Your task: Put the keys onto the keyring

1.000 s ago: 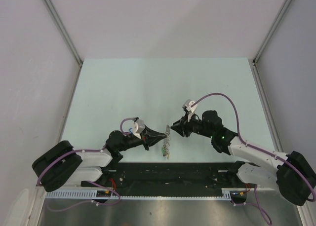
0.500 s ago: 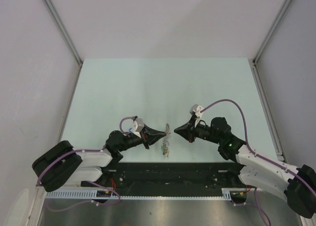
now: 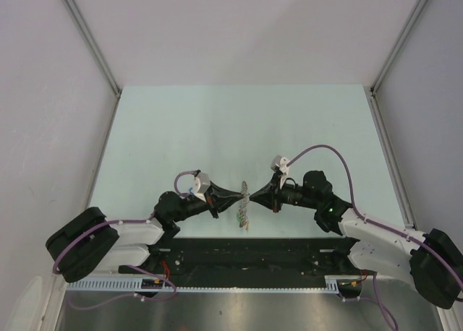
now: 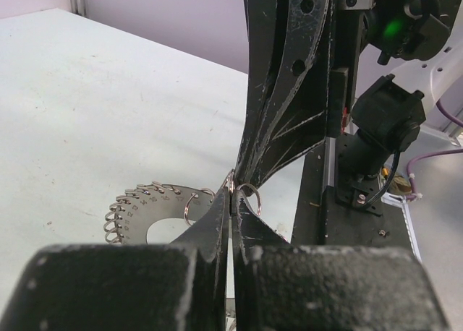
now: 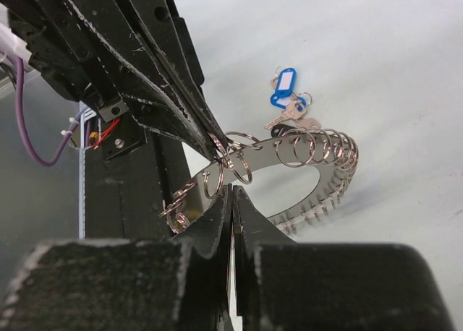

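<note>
Left gripper [image 4: 231, 201] clamps keyring [image 5: 264, 156]; right gripper [image 5: 231, 194] pinched together at its rim. Opposing pulls: we risk dropping it.

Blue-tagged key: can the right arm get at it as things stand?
Probably not right away. The right tool is shut at the keyring, tip to tip with the left tool; the blue-tagged key lies on the table beyond the ring. Nothing covers it; backing off first should free the way.
</note>
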Controlling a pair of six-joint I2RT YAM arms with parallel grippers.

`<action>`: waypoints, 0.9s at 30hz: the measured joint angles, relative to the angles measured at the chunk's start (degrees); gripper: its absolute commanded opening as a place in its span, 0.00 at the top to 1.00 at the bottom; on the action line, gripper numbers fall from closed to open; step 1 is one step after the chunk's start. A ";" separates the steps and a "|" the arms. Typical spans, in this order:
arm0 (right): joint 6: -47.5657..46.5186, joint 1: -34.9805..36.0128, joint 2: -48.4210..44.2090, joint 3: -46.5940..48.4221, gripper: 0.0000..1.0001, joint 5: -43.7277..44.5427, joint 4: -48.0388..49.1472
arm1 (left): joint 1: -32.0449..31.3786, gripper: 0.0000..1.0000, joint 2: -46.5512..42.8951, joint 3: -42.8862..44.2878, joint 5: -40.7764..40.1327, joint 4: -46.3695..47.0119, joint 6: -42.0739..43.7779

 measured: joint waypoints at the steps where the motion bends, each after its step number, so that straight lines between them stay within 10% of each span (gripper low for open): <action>1: 0.02 0.00 0.42 0.00 1.00 -0.50 0.37 | 0.00 1.00 0.02 0.00 0.00 0.00 0.00; 18: -1.75 0.24 3.06 0.87 0.64 -5.53 2.73 | 0.00 0.99 0.02 0.00 1.09 0.09 -0.44; 27: -2.23 -0.42 5.44 1.70 0.79 -5.97 3.45 | 0.11 1.00 0.20 0.00 2.56 0.09 -1.49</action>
